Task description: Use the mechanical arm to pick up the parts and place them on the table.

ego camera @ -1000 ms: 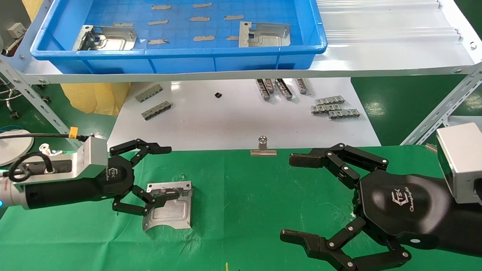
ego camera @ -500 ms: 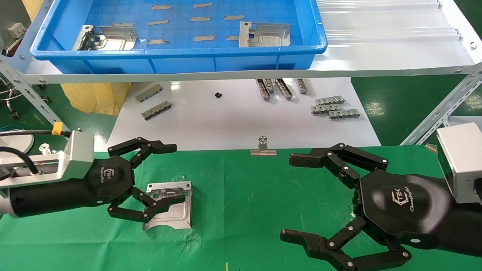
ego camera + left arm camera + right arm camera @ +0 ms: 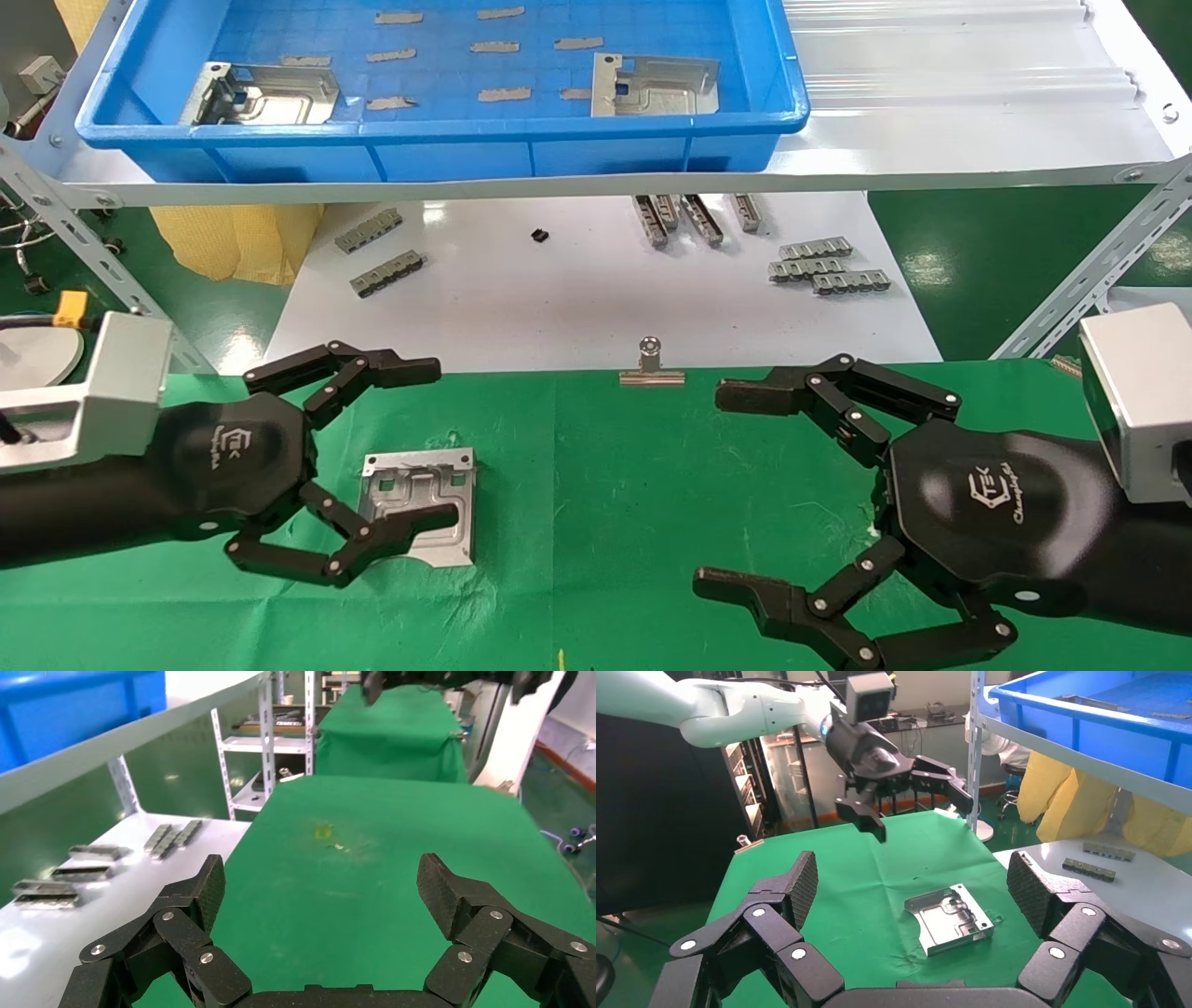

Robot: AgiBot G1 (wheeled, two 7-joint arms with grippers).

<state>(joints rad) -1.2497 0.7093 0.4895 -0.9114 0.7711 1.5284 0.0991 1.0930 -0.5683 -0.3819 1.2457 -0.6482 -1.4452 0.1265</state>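
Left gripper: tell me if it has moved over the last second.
Yes. The left gripper, open, has pulled back toward the robot's left, away from the part lying on the green table; its silver wrist box sits nearer the picture's left edge.

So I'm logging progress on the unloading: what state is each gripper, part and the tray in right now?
Left gripper: open, empty, raised clear of the placed part.
Right gripper: open, empty, over the green table.
Placed part: flat on the table, released.
Left tray part: not yet picked.
Right tray part: not yet picked.
Blue tray: on the shelf, holding two parts.
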